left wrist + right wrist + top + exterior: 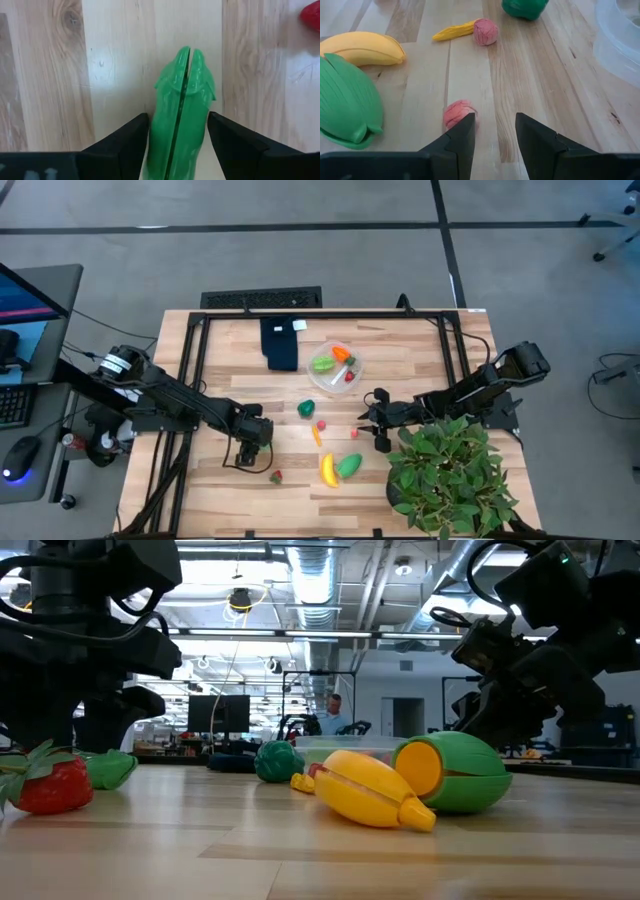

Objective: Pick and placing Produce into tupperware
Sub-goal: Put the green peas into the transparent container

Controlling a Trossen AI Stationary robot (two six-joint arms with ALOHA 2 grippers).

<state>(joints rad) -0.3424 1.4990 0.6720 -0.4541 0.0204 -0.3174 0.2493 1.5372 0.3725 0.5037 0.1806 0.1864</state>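
Observation:
A green pod-like piece of produce [180, 120] lies flat on the table. My left gripper [178, 115] points down over it, open, one finger close beside each long side. My right gripper [494, 116] hovers at the table's middle right, slightly open and empty; a small red piece [457, 111] lies by one fingertip. The clear tupperware [352, 352] stands at the far middle with green, orange and red pieces inside. Loose on the table are a banana [327, 471], a green half [350, 465], a strawberry [275, 476], a dark green piece [306, 409], another red piece [485, 31] and a yellow-orange piece [452, 31]. My left gripper has its fingers [131, 140] along the green piece's two long sides, coming from above. I cannot tell whether they touch it. The piece lies on the table.
A big leafy potted plant [450, 475] fills the near right corner, close under my right arm. A dark blue folded cloth [280, 345] lies at the far middle, left of the tupperware. A black frame runs around the tabletop's edges.

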